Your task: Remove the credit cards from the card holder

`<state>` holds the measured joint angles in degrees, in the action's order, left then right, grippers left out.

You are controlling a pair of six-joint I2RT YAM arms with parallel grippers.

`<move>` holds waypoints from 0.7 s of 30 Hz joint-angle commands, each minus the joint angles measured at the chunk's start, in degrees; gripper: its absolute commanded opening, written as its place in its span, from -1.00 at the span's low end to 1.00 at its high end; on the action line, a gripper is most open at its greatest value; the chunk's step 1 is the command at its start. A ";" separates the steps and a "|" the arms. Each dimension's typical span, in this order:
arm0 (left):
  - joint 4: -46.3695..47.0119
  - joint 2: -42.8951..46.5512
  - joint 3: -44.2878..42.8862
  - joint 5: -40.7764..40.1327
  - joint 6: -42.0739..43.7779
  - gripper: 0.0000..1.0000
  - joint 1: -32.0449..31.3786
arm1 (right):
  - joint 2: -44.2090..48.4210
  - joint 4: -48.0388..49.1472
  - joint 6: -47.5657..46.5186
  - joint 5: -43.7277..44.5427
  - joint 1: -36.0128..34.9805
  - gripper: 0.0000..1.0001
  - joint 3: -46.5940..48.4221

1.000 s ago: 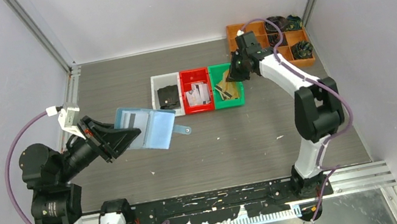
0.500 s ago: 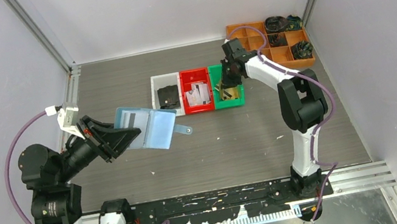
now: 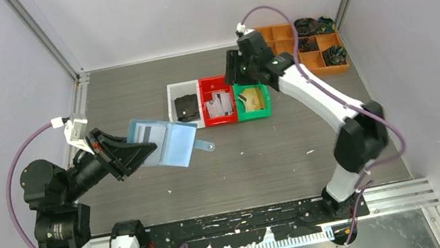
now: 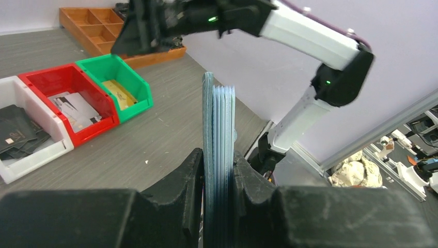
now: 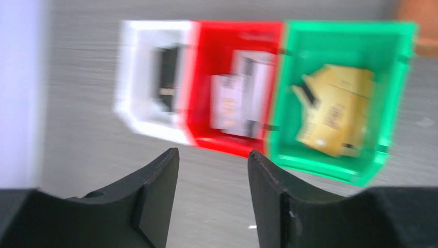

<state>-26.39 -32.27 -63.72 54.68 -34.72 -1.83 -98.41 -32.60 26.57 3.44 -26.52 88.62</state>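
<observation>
The light-blue card holder [image 3: 166, 144] hangs above the table at the left, spread open, with my left gripper [image 3: 140, 151] shut on one end. The left wrist view shows its stacked pockets [image 4: 218, 124] edge-on between the jaws of the left gripper [image 4: 217, 160]. A dark stripe shows through one pocket. White credit cards [image 3: 219, 105] lie in the red bin [image 3: 213, 83], also seen as credit cards [image 5: 238, 93] from the right wrist. My right gripper [image 3: 237, 74] hovers open and empty over the bins' far edge; in its own view the right gripper [image 5: 213, 155] holds nothing.
A white bin [image 3: 174, 105] holds black wallet-like items. A green bin [image 3: 255, 114] holds gold cards [image 5: 335, 111]. An orange divided tray [image 3: 287, 34] with dark objects stands at the back right. Metal rails run along the left and near table edges.
My right gripper has opened and lifted away from the green bin, swinging left and back. The left arm and the card holder have not moved.
</observation>
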 commanded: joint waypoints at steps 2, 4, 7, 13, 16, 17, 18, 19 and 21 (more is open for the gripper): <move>5.12 -0.04 -1.55 2.03 -1.50 -1.00 -0.12 | 20.25 21.43 12.56 -22.13 -0.60 0.37 -6.81; 5.44 -0.15 -1.05 3.38 -1.85 -1.00 -0.13 | 25.47 35.76 20.21 -29.48 -1.39 0.76 -13.63; 5.56 -0.29 -0.70 4.43 -2.26 -1.00 -0.19 | 29.54 47.01 26.57 -36.76 -3.99 0.91 -17.77; 7.45 -0.48 -0.46 8.40 -5.14 -1.00 -0.20 | 30.05 50.32 25.59 -43.47 -14.36 0.99 -19.01; 7.89 -0.57 -0.44 9.91 -6.24 -1.00 -0.17 | 29.70 51.22 24.15 -45.00 -17.88 0.99 -18.88; 7.92 -0.58 -0.48 10.16 -6.32 -1.00 -0.14 | 29.70 51.09 23.62 -45.22 -19.08 0.99 -18.80; 7.81 -0.55 -0.44 10.31 -6.40 -1.00 -0.15 | 29.53 51.13 23.20 -45.38 -20.21 0.99 -18.75; 7.73 -0.54 -0.51 10.32 -6.43 -1.00 -0.14 | 29.32 51.07 23.06 -45.87 -21.10 0.98 -18.67; 7.53 -0.59 -0.65 10.39 -6.44 -1.00 -0.14 | 28.82 51.06 23.10 -46.24 -22.66 0.88 -18.78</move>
<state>-23.03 -32.40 -63.68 63.20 -39.75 -1.83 -70.15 13.32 50.43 -39.44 -46.54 68.77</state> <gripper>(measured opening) 0.232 0.980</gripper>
